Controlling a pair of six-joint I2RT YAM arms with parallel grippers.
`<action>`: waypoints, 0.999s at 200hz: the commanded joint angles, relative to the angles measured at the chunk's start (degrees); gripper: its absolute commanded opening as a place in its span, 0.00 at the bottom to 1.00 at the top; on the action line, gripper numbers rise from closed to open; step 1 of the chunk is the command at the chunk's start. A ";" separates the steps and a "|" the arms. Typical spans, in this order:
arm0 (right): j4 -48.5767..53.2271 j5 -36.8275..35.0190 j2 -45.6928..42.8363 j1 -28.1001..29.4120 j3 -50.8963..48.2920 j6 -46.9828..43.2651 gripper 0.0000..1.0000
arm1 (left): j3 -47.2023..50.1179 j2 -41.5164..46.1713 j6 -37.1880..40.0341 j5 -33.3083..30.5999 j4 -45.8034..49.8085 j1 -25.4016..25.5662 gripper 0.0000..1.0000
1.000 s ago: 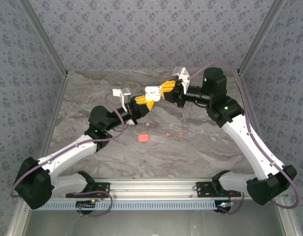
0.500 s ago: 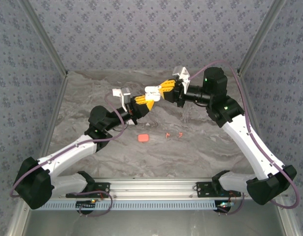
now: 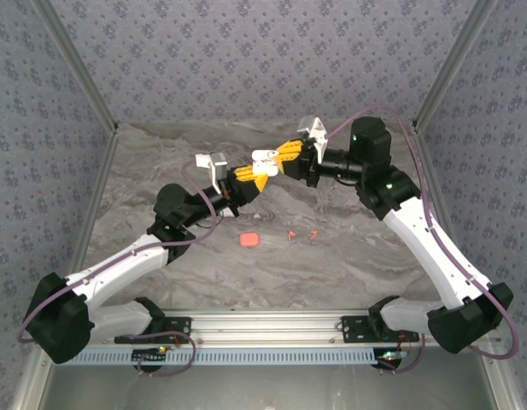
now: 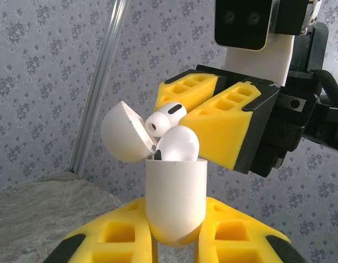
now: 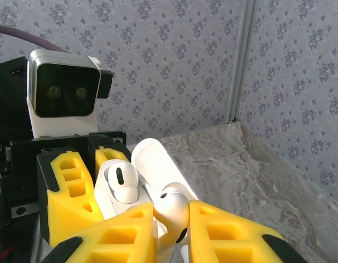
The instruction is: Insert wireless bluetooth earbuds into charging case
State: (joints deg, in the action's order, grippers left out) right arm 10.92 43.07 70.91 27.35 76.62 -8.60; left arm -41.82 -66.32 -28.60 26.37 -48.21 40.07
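Table (image 3: pixel 357 265): the whole insertion hangs well above it, so anything let go falls onto the marbled top and may bounce or skid off; the cause would be a slip in either grip

Left gripper (image 4: pixel 175 233): clamped on the lower body of the white charging case (image 4: pixel 175 192), case upright, lid (image 4: pixel 122 134) swung back. The shell is smooth and rounded, so an off-axis push from the right arm could rotate it or squeeze it out of the jaws

Right gripper (image 5: pixel 171 233): closed on the held earbud (image 4: pixel 166 116), just above the case mouth, between the lid and the seated earbud (image 4: pixel 178 143). Its bulky yellow fingers sit very near the lid and the left fingers; a knock there could flip the lid shut or shift the case

Held earbud looks tilted and its stem line to the free socket can't be judged. If it's off, it jams on the rim or nudges the seated earbud out. Letting go before it seats drops it

Coral case (image 3: pixel 250 240) and coral earbuds (image 3: pixel 291 234) lie apart on the table below, not yet paired; a fallen piece could scatter them
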 commanded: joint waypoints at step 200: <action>0.72 1.94 -3.18 -5.88 1.85 13.15 0.74 | 2.60 1.46 4.71 0.53 -5.38 -0.10 0.00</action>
State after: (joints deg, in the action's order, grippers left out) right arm 11.53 47.37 70.46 23.66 76.42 -1.91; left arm -40.01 -66.32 -27.22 26.37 -49.82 40.07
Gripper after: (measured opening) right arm 0.651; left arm 0.179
